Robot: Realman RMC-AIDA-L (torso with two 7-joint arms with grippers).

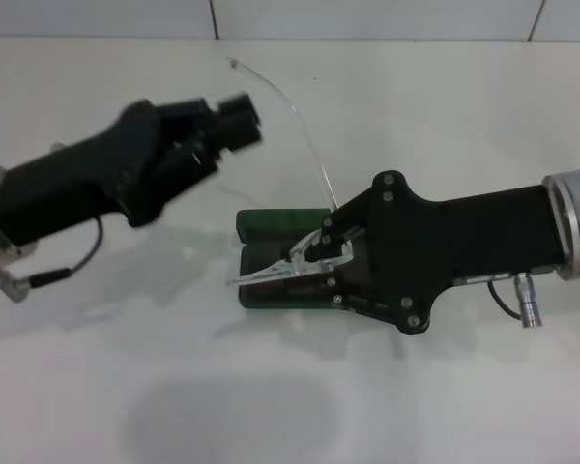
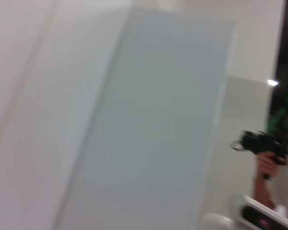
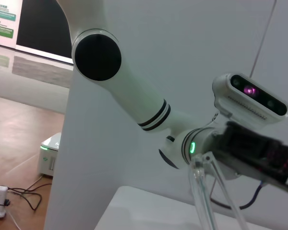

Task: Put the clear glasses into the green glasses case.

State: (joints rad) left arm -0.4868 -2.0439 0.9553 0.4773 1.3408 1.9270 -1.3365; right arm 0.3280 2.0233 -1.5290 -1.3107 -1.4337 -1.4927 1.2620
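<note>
Right gripper (image 1: pixel 321 253) clenched on 1 clear glasses (image 1: pixel 288 267) over 1 green glasses case (image 1: pixel 271 232).

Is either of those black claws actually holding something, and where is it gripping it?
The right gripper holds the clear glasses by the frame, over the green glasses case. The left gripper holds nothing visible.

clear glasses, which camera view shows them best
The head view. There the clear glasses sit in the right gripper over the open green glasses case, one temple arm rising far from the case. The right wrist view shows only clear temple arms; the left wrist view shows none of them.
</note>
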